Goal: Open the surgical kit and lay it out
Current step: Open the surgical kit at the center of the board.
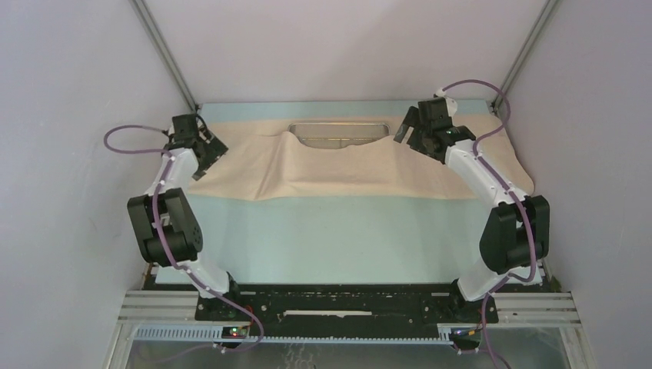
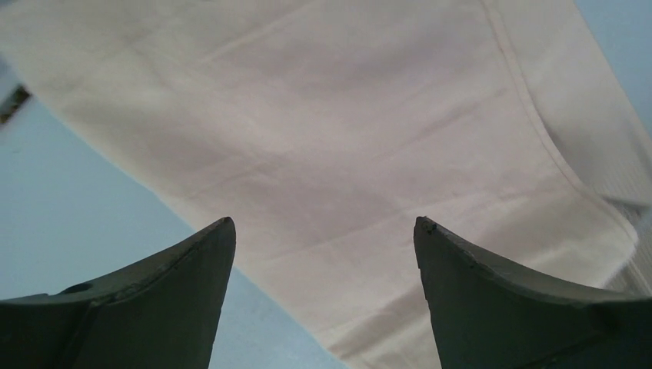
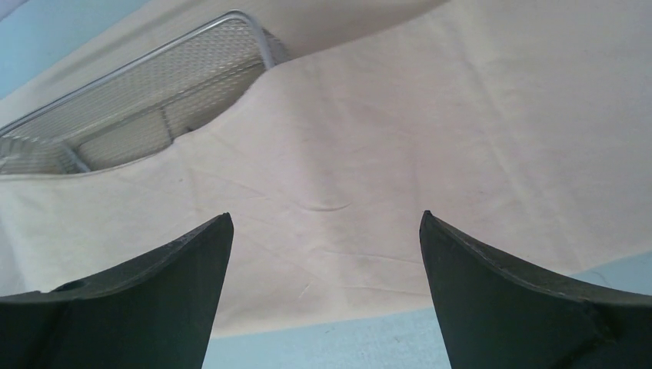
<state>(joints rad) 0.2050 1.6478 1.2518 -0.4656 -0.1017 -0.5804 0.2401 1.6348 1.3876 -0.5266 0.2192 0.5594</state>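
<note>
Overhead and wrist views of the surgical kit on the pale blue tabletop [image 1: 330, 238]. The beige cloth wrap [image 1: 346, 173] lies spread across the far half of the tabletop, reaching from the left arm [image 1: 165, 223] to the right arm [image 1: 507, 231]. Its near hem runs roughly parallel to the tabletop's near edge.

The steel mesh tray [image 1: 338, 131] sits at the far centre. The cloth rises in a hump over the tray's near side, leaving only the far rim and a strip of the interior exposed. In the right wrist view the tray appears at upper left, with its rounded wire rim and perforated walls showing above the draped cloth edge. The tray's contents cannot be made out.

The left fingers [image 2: 154, 300] are spread wide and released, holding nothing. They hang above the left portion of the cloth, close to its near hem, with bare tabletop showing to their left. The right fingers [image 3: 154, 300] are likewise spread wide and empty. They are poised above the right portion of the cloth, just beside the tray's right end. Neither pair of fingers touches the fabric in the views given.
</note>
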